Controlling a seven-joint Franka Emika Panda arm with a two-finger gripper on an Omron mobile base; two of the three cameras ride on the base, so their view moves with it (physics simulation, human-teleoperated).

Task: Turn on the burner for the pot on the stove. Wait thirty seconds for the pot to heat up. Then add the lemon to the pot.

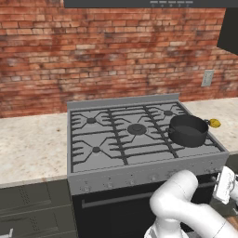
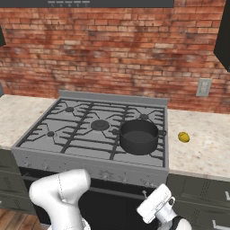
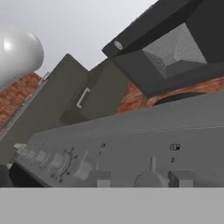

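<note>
Hand low at the stove (image 1: 139, 169) knobs (image 3: 151, 177); cannot tell the fingers' spread. Lemon (image 2: 183, 137) looks light, firm, rollable: pinch its middle.

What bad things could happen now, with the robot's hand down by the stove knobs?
1. The row of knobs looks alike, and the gripper sits low in front of them, so it might turn a wrong one, lighting a burner away from the pot.
2. The lemon lies loose on the counter beside the stove. It is round, so a clumsy grab might roll it away.
</note>
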